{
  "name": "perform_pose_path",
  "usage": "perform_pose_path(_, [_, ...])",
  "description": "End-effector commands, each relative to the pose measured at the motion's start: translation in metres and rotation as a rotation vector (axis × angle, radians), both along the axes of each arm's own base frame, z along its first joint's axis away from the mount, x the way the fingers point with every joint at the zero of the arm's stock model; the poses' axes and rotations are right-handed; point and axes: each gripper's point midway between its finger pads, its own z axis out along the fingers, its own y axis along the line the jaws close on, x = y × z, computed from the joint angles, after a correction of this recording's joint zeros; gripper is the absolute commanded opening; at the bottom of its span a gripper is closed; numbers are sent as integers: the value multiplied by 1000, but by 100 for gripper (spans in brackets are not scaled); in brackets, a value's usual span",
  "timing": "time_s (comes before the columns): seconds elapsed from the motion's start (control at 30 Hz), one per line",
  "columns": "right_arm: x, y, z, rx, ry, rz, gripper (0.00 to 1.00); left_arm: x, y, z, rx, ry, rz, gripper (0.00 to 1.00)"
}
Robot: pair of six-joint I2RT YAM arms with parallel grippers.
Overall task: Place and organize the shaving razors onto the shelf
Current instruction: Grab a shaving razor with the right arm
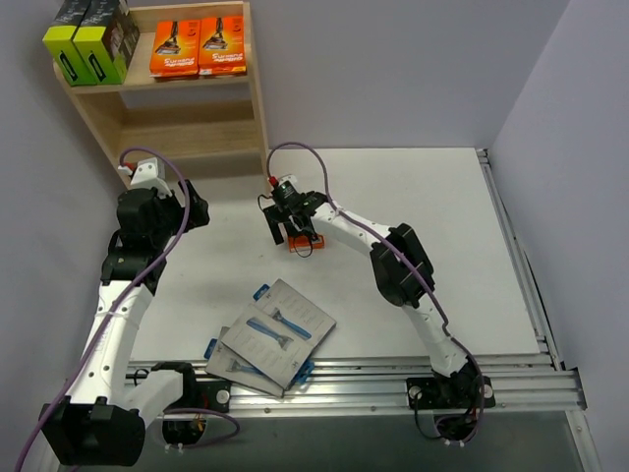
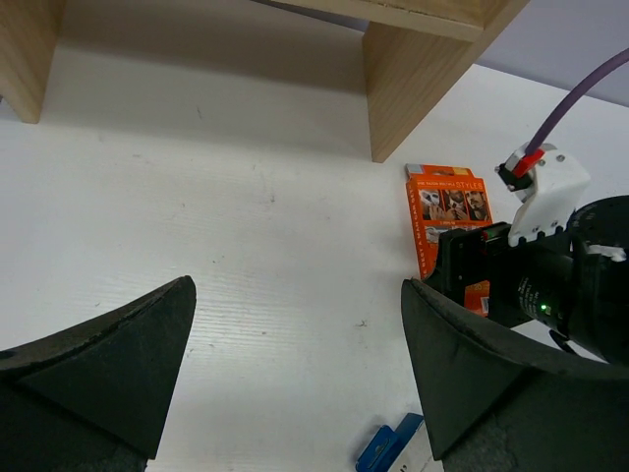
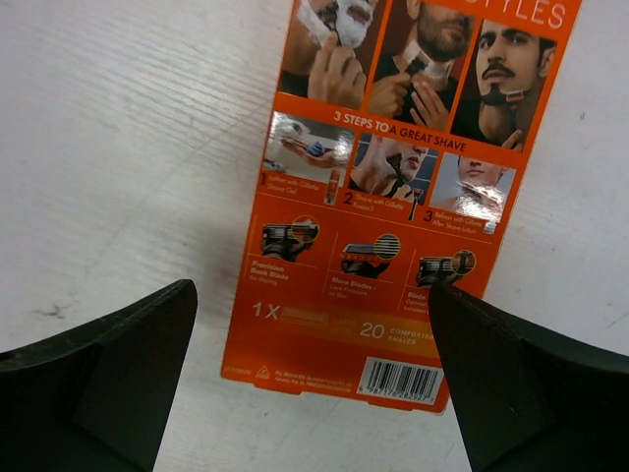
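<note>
One flat orange razor pack (image 3: 383,197) lies back-side up on the white table, also seen as the orange pack (image 1: 300,241) and the orange pack (image 2: 447,221). My right gripper (image 3: 310,374) hovers open just above its near end, a finger at each side; in the top view the right gripper (image 1: 300,236) covers most of it. My left gripper (image 2: 295,364) is open and empty over bare table, left of that pack; the left gripper (image 1: 195,211) sits in front of the shelf (image 1: 257,108). Two orange packs (image 1: 199,47) stand on the upper tier, two black-and-lime boxes (image 1: 88,44) at its left end. Grey razor cards (image 1: 275,334) overlap near the front edge.
The shelf's wooden side panel (image 2: 423,79) stands just behind the orange pack. A blue corner of a grey card (image 2: 388,447) shows at the bottom of the left wrist view. A metal rail (image 1: 393,379) runs along the table's front and right edges. Grey walls enclose the back.
</note>
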Motion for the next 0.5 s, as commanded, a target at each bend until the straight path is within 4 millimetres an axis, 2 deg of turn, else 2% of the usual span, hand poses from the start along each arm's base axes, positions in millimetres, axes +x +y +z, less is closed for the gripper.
perform_pose_path(0.0, [-1, -18, -12, -120, -3, -28, 100, -2, 5, 19, 13, -54, 23, 94])
perform_pose_path(0.03, [-3, -24, -17, -147, 7, -36, 99, -2, 4, 19, 13, -54, 20, 94])
perform_pose_path(0.17, [-6, -50, -28, -224, 1, -94, 82, -3, 3, 18, 11, -56, 14, 94])
perform_pose_path(0.2, [-6, -54, -25, -221, -2, -105, 78, -2, 3, 18, 9, -59, 10, 94])
perform_pose_path(0.23, [-10, -61, -32, -227, 14, -112, 75, -2, 2, 18, 7, -59, 7, 94])
perform_pose_path(0.27, [-10, -66, -32, -222, 20, -124, 68, -2, 2, 17, 7, -55, 6, 94])
perform_pose_path(0.3, [-9, -68, -24, -201, 6, -129, 65, -2, 1, 17, 2, -55, 3, 94])
perform_pose_path(0.33, [-11, -70, -23, -186, 14, -133, 62, -1, 0, 17, 1, -55, 0, 94])
perform_pose_path(0.37, [-17, -82, -32, -199, 38, -143, 59, -1, 0, 16, 1, -51, -3, 94])
perform_pose_path(0.43, [-18, -91, -22, -173, 32, -160, 55, -1, -2, 15, -6, -49, -11, 94])
perform_pose_path(0.47, [-27, -100, -31, -177, 62, -163, 51, 0, -3, 14, -7, -46, -14, 94])
